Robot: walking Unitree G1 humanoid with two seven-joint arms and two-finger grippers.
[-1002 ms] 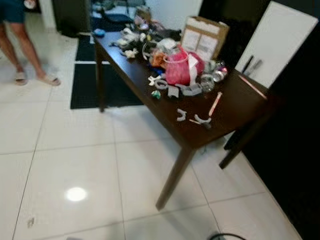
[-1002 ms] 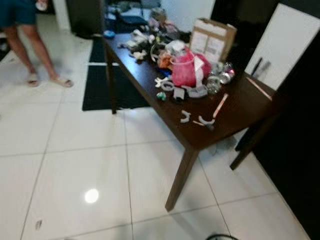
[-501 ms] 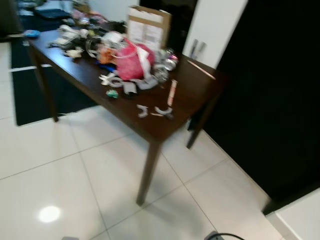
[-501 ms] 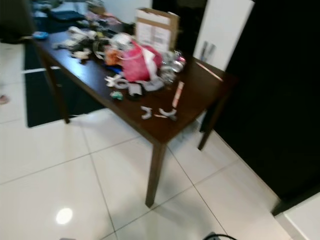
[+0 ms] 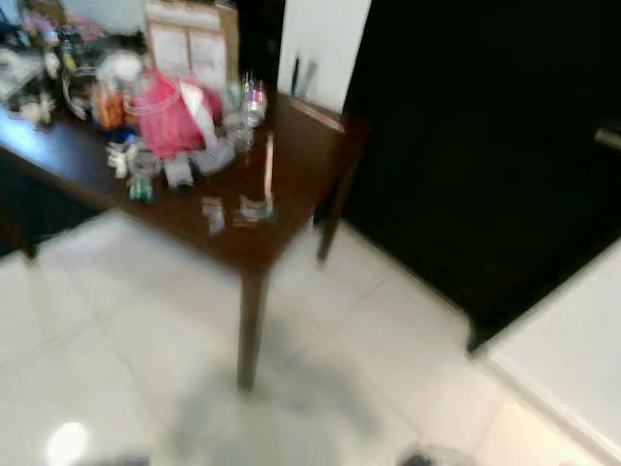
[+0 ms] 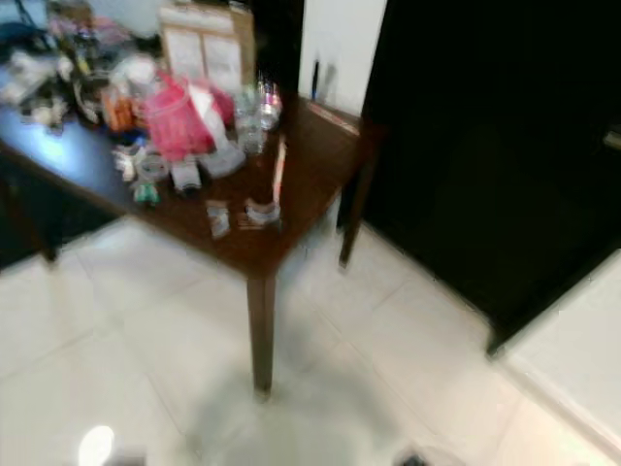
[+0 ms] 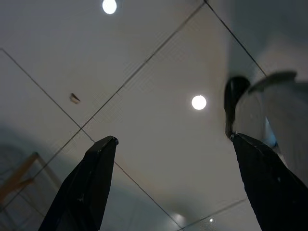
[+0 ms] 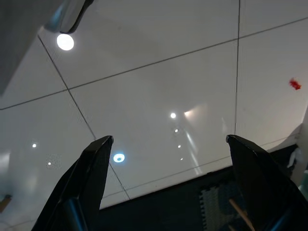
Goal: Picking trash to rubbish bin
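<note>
One dark table (image 5: 301,165) with one pink bag (image 5: 170,116), one cardboard box (image 5: 189,44), blurred clutter. Left gripper (image 7: 173,183) and right gripper (image 8: 171,183): two fingers each, spread apart, empty, over white tile floor (image 8: 159,86).

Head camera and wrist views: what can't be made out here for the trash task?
- Small items on the dark table: eye views are motion-blurred, so which are trash is unclear.
- Pink bag: contents blurred.
- Cardboard box: labels unreadable, top cut by the edge.
- Red speck on the floor tiles, right wrist view: too small to identify.
- Small dark speck, left wrist view: too small.
</note>
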